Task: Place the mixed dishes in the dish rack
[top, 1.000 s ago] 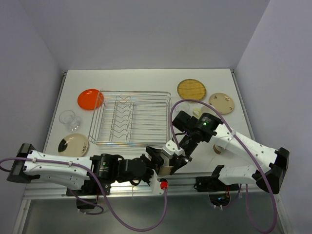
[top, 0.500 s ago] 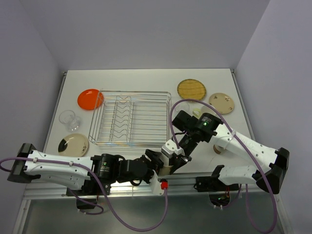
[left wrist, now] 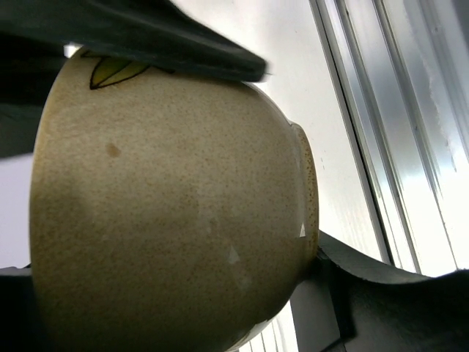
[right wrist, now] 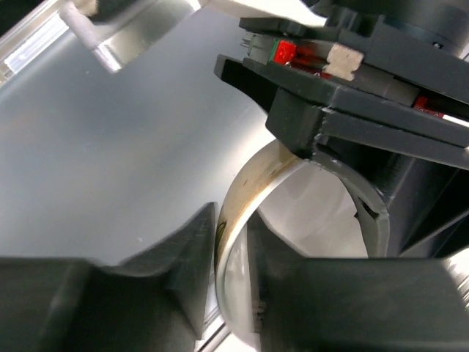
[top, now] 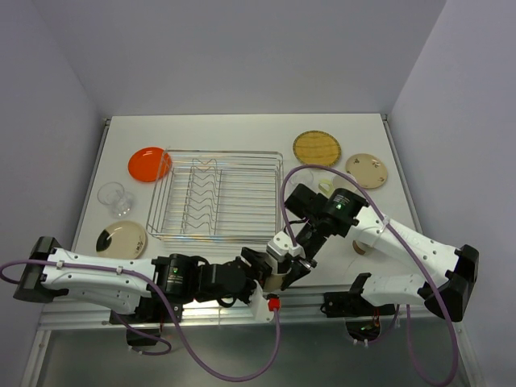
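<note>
A beige speckled bowl (top: pixel 276 280) is held off the table near its front edge, between both grippers. My left gripper (top: pixel 262 271) is shut on it; in the left wrist view the bowl (left wrist: pixel 168 205) fills the frame, with dark fingers (left wrist: pixel 146 37) above it and at its foot. My right gripper (top: pixel 289 260) is opening at the bowl's rim (right wrist: pixel 242 198), one finger (right wrist: pixel 192 253) outside and the other inside. The silver wire dish rack (top: pixel 218 152) stands behind them with nothing in it.
An orange plate (top: pixel 149 164), a clear cup (top: pixel 115 197) and a cream plate with a dark patch (top: pixel 122 239) lie left of the rack. A yellow woven plate (top: pixel 317 147) and a tan plate (top: pixel 367 170) lie at the back right. A pale mug (top: pixel 325 185) is partly hidden behind the right arm.
My right gripper has opened slightly at the bowl. The left arm and the bowl have barely moved.
</note>
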You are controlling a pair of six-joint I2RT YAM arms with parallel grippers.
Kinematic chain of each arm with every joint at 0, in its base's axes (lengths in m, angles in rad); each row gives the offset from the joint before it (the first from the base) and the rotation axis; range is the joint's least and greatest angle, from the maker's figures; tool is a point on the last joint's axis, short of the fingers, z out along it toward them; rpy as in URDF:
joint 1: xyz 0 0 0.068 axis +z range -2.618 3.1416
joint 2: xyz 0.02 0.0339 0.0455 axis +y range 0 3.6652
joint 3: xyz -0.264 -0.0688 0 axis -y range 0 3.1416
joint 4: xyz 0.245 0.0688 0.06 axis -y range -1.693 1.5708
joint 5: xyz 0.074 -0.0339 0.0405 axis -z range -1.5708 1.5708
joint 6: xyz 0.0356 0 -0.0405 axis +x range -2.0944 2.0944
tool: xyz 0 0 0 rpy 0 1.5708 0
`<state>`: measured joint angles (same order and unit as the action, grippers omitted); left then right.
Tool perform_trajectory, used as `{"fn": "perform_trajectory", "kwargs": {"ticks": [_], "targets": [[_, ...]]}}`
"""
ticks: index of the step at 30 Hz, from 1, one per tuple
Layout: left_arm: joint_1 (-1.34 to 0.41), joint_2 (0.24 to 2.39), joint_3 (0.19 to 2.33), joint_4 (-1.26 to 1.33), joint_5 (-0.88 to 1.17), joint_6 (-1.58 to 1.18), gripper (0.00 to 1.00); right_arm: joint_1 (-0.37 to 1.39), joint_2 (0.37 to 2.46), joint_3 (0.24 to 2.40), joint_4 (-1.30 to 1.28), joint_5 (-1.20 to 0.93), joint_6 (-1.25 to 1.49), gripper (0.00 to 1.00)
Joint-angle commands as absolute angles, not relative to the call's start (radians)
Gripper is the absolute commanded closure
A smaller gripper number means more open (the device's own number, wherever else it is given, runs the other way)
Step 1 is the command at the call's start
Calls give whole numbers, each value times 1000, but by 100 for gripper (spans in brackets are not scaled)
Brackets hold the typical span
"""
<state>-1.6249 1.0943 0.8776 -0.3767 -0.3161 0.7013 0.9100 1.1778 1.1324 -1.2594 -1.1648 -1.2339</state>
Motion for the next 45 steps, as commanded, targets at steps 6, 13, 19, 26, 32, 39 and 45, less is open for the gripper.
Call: {"fn": "perform_trajectory", "kwargs": {"ticks": [6, 13, 19, 26, 32, 39, 45], "targets": [[-1628, 1040, 934, -241, -324, 635, 62, 897, 1143, 1124, -1207, -1204, -1223, 56], [-1628, 1048, 930, -259, -308, 617, 63, 844, 1126, 1146, -1218, -1203, -1230, 47], [-1626, 1043, 923, -271, -302, 601, 62, 795, 1108, 1158, -1256, -1193, -1272, 46], [-1609, 1037, 917, -282, -287, 546, 62, 714, 1089, 1212, -1338, -1177, -1342, 47], [-1582, 1032, 905, -272, -255, 497, 62, 585, 1103, 1307, -1416, -1189, -1416, 48], [-1436, 986, 891, -192, -171, 430, 62, 413, 1120, 1394, -1395, -1232, -1370, 48], [-1260, 986, 903, -94, -25, 381, 61, 183, 1127, 1411, -1232, -1272, -1194, 49]]}}
